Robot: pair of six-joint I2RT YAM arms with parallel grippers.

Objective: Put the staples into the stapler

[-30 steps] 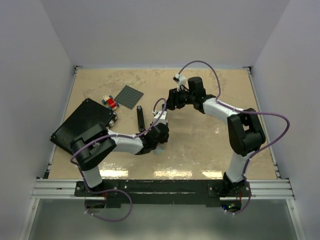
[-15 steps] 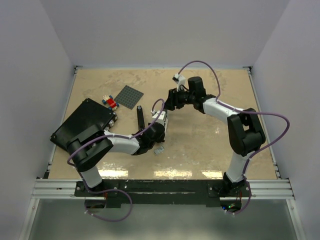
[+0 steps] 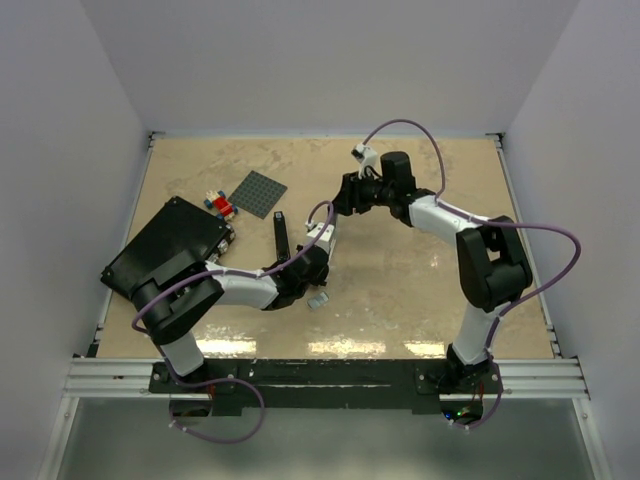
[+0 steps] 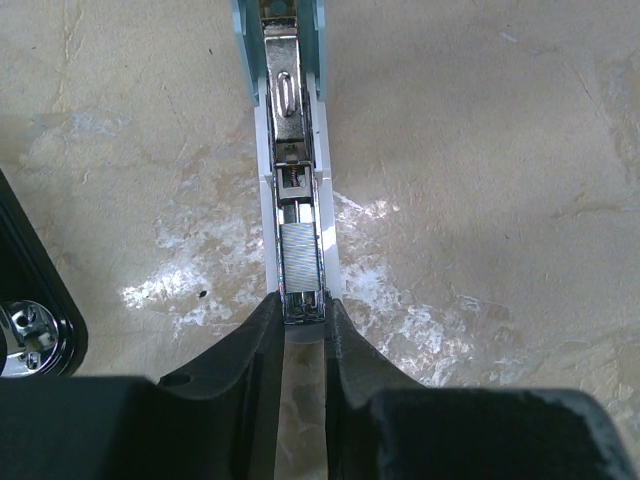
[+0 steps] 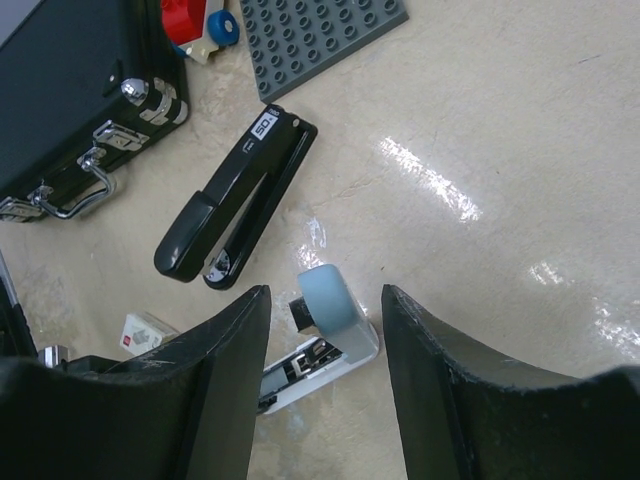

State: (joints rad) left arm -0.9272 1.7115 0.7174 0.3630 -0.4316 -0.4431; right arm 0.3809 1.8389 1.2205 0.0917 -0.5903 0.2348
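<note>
Black case (image 3: 165, 250), grey baseplate (image 3: 259, 193), toy bricks (image 3: 218, 204)

We see bright, even overhead light with soft shadows. Glare whitens the tabletop (image 3: 420, 300) near 6 o'clock from above and in patches in both wrist views. The stapler (image 4: 290, 120) is sharp; the left tool (image 4: 302, 314) at 6 o'clock blurs.

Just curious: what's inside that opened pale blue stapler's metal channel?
A ribbed grey strip of staples lies in the stapler, a small spring beyond it. A slotted metal plate farther along covers the rest.
</note>
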